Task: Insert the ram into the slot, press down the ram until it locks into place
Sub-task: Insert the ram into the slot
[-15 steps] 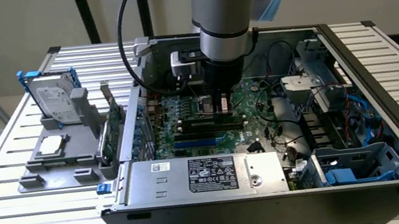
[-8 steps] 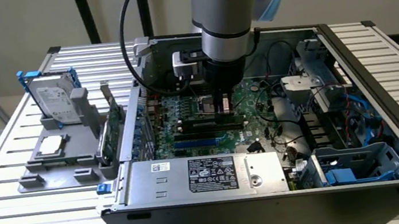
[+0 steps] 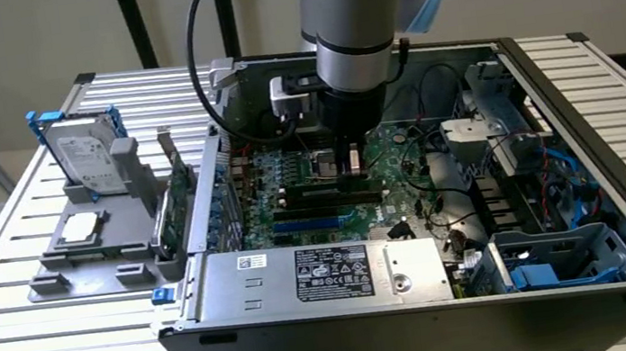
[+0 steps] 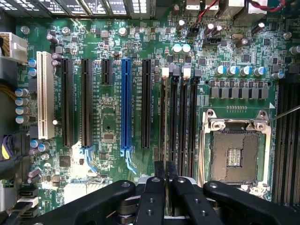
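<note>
One ram [image 3: 328, 192] seems to stand in its slot [image 4: 165, 74] (latches hard to read) under the clenched gripper [image 4: 165, 165], so pressing looks in hand, calling for a straight, even push.

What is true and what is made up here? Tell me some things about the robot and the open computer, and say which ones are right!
1. The robot's hand hangs over the green board inside the computer case. True.
2. The long blue slot has a card plugged into it. False: it is empty.
3. The square socket with the metal frame has no chip in it. True.
4. The hard drive lies inside the case. False: it stands upright on the grey holder outside the case, at the exterior view's left.
</note>
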